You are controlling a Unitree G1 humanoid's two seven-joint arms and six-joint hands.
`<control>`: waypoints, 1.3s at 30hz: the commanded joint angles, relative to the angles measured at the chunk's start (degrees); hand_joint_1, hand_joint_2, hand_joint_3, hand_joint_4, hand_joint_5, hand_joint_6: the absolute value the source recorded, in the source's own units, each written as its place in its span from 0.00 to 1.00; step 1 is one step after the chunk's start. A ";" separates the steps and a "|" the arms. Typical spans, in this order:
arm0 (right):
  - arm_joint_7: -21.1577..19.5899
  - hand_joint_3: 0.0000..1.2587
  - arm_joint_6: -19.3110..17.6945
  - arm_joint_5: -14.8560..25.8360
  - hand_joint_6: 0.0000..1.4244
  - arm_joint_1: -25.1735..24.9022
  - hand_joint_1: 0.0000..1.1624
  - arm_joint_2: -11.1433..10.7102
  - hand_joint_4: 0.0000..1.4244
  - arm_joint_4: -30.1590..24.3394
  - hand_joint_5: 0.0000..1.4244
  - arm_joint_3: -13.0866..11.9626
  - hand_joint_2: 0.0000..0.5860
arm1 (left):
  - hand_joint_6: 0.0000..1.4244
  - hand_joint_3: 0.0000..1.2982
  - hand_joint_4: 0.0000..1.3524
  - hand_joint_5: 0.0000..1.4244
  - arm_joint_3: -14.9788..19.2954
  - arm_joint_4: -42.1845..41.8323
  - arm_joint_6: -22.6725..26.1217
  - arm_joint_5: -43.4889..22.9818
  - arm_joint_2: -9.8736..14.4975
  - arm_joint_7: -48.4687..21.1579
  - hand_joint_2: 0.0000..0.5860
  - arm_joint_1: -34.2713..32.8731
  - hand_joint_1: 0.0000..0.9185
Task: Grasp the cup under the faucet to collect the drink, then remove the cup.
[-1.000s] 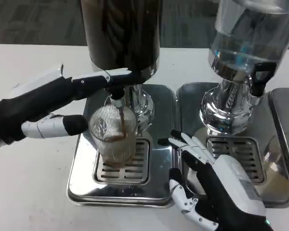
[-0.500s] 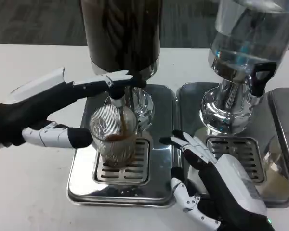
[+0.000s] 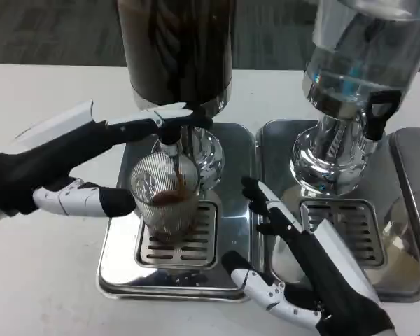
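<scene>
A: Largest entries first?
B: White table, lying under both hands. Dark drink dispenser, rising just above the left hand; clear dispenser, standing beyond the right hand.
A: Trays?
B: Steel drip tray, sitting between the hands, its grate bearing the cup.
A: Hands?
B: Left hand is reaching in, upper fingers pressing on the faucet, thumb touching the cup's side. Right hand is hovering with fingers spread wide, holding nothing.
A: The cup?
B: Ribbed clear cup, standing under the faucet, just beside the left thumb, taking a brown stream.
</scene>
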 commanded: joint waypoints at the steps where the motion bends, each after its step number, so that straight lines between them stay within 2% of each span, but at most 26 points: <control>1: 1.33 0.02 -0.45 1.89 0.14 -0.91 0.41 -0.06 0.05 0.68 0.08 -0.14 0.47 | 0.07 0.13 0.05 0.06 -1.10 -0.37 -0.73 1.46 0.94 -0.88 0.08 1.16 0.00; 10: 1.73 0.02 -0.64 3.91 0.14 -2.08 0.39 0.37 0.03 2.52 0.05 -0.71 0.45 | 0.07 0.13 0.05 0.06 -1.27 -0.51 -0.45 1.17 1.15 -0.62 0.09 1.17 0.00; 18: 2.75 0.02 -2.42 5.95 0.13 -2.48 0.39 -1.14 0.02 3.91 0.05 -3.07 0.45 | 0.07 0.13 0.05 0.06 -2.88 -3.83 1.19 3.75 -0.05 2.51 0.09 1.58 0.00; 31: 5.31 0.02 -1.59 7.28 0.12 -9.21 0.38 0.79 0.02 8.14 0.04 -2.05 0.43 | 0.07 0.13 0.05 0.06 -3.03 -4.14 1.27 3.96 0.92 4.38 0.09 1.99 0.00; 39: 7.00 0.00 -0.44 7.76 0.09 -12.35 0.37 1.12 0.00 10.13 0.02 -1.90 0.43 | 0.07 0.13 0.05 0.06 -2.96 -4.27 1.35 3.95 0.98 4.87 0.09 2.24 0.00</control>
